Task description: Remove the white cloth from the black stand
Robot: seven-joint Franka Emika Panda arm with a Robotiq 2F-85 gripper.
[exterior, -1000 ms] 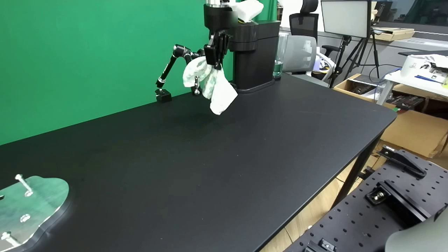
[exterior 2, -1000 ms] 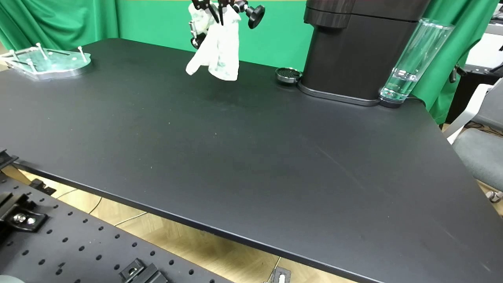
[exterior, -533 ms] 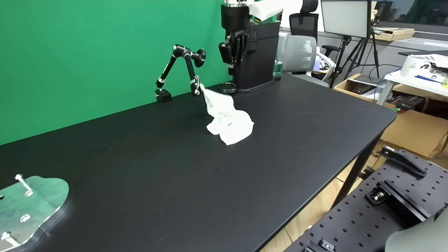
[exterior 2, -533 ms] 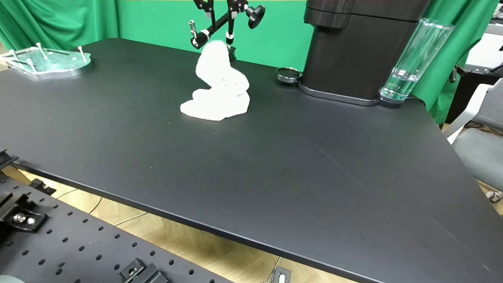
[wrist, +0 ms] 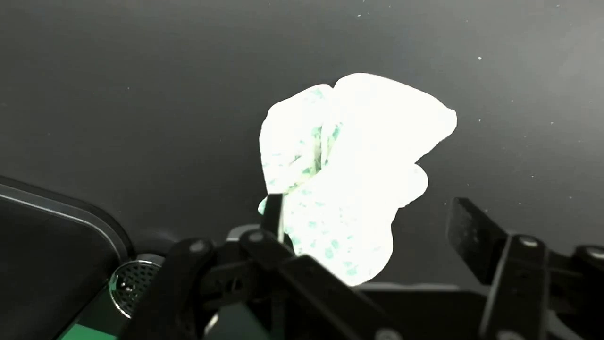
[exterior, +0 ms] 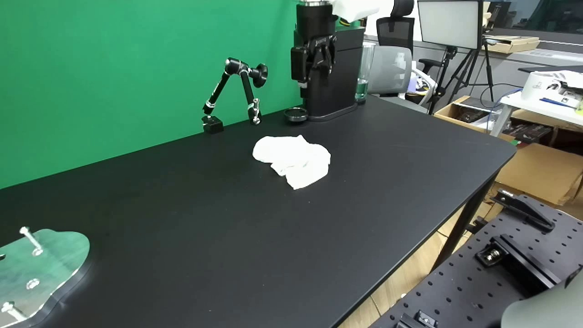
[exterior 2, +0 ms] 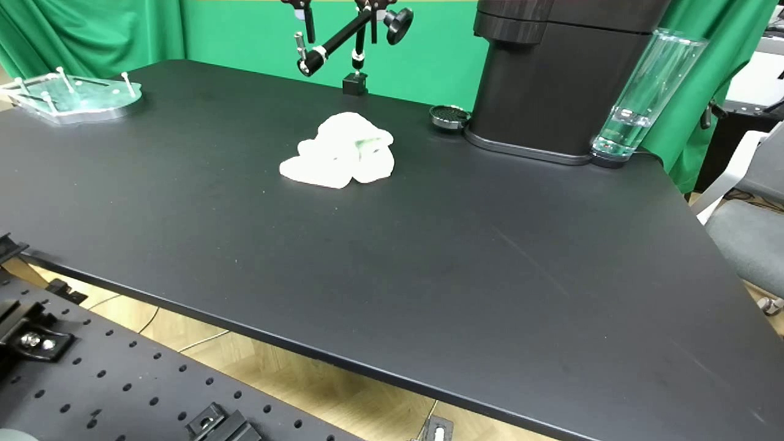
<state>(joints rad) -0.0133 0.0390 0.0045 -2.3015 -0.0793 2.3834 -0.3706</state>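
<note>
The white cloth [exterior: 296, 157], with pale green spots, lies crumpled on the black table and touches neither the stand nor the gripper. In the wrist view the cloth [wrist: 373, 137] shows below the jaws, partly covered by one finger. The black stand [exterior: 247, 89] is a jointed arm with a small metal clamp at its end, standing bare by the green wall. My gripper [exterior 2: 342, 27] hangs above the table, its fingers spread in front of the stand in an exterior view. From the wrist, the gripper [wrist: 369, 204] is wide open with nothing held between its fingers.
A tall black machine [exterior 2: 551, 92] stands at the back beside a clear water tank [exterior 2: 643, 98]. A small round drain tray [exterior 2: 450, 117] sits at its foot. A clear board with pegs [exterior 2: 79, 101] lies at the table's far end.
A second ago the gripper was shut on the cloth beside the stand's clamp. Its fingers have opened, the cloth has dropped onto the table, and the gripper has shifted toward the black machine.
</note>
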